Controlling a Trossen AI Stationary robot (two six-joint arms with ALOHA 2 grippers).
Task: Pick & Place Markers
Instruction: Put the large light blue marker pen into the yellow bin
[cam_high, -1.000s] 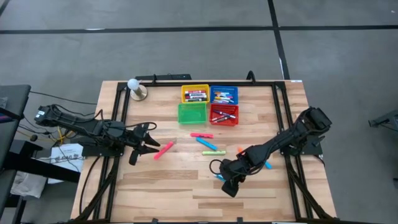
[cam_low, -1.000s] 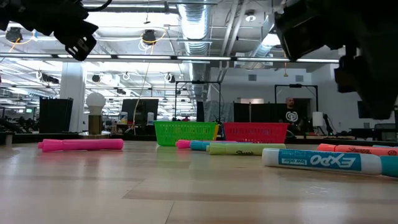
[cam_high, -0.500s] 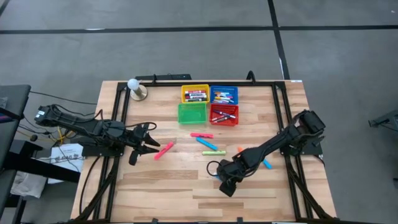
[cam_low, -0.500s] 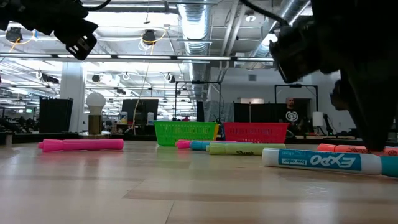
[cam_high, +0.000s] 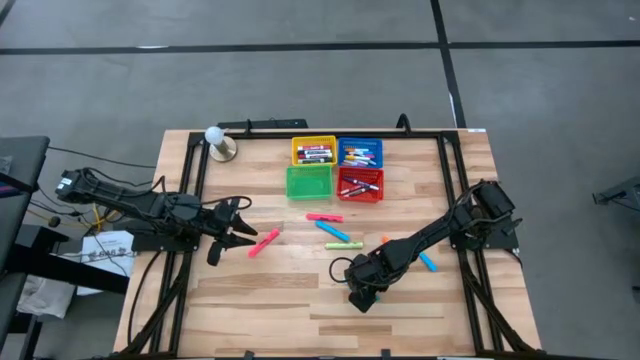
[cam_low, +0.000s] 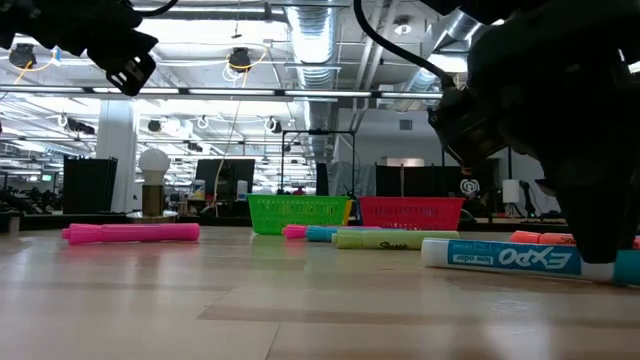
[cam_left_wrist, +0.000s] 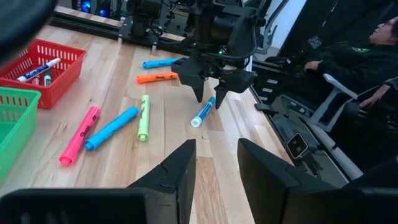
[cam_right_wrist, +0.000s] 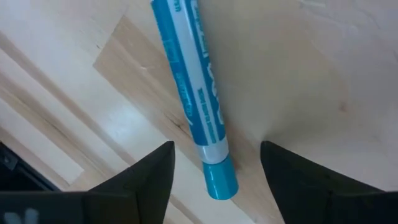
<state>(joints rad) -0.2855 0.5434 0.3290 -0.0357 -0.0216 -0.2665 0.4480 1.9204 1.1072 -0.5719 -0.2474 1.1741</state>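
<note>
Step in hand, by judgement: the grasp approach on one marker. On the tabletop (cam_high: 250, 300) the right claw (cam_left_wrist: 208, 92) is down over the white-and-blue marker (cam_right_wrist: 194, 93), fingers spread wide with one fingertip on either side of the barrel and nothing held. The marker lies flat on the wood, near the front of the tabletop, right of centre. The next move calls for a close on the barrel, then a lift toward the baskets.

The left claw (cam_high: 243, 236) hangs above the left side of the tabletop, fingers part open and empty, beside a pink marker (cam_high: 263, 242).

Four baskets stand together at the far edge: yellow basket (cam_high: 313, 139), blue basket (cam_high: 360, 140), green basket (cam_high: 308, 194), red basket (cam_high: 361, 198). All but the green show markers inside.

Loose between claw and baskets lie another pink marker (cam_high: 324, 217), a blue marker (cam_high: 332, 230), a yellow-green marker (cam_high: 343, 245) and an orange marker (cam_left_wrist: 157, 78); they lie low, so I judge a lifted carry would clear them.
</note>
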